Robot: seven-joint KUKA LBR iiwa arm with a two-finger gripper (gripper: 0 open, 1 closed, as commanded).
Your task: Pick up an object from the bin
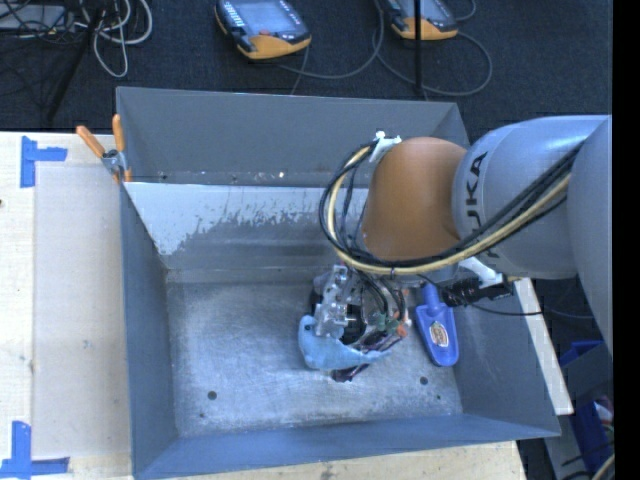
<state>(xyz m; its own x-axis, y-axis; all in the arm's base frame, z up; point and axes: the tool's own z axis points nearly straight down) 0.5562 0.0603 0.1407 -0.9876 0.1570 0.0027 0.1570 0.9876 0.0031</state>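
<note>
Claw (340,318) sat low, close to the floor of the grey bin (220,358), right of centre, beneath the arm (545,198) and its orange wrist cover (415,203).

Risks, as judged, biggest thing first:
- Bin: the floor lay right under the claw. Any push downward could jam it against the metal.
- Arm: its bulk and looped cables (338,218) hid much of the working spot from above, so a poor grip might pass unnoticed.
- Light blue crumpled thing (318,350): it was on the floor at the claw's lower left, touching it or partly under it. It looked soft and flattish. It might slide off across the bare floor, or be caught by one edge only and drop on the lift.
- Darker blue oblong thing (438,333) with a pale label: it lay just beside the claw on the right, near the bin's right wall. A sideways shift could knock or drag it.
- Small dark bit with red (350,371), at the light blue thing's lower edge: loose item or robot wiring, could not tell. If wiring, it might snag.

Claw state: spread or pressed together, could not tell, as its tip was lost among wiring and the light blue thing. Contact with that thing seemed likely, but nothing was seen clearly held. The task's thing was taken to be the light blue one, on the floor right of centre.
</note>
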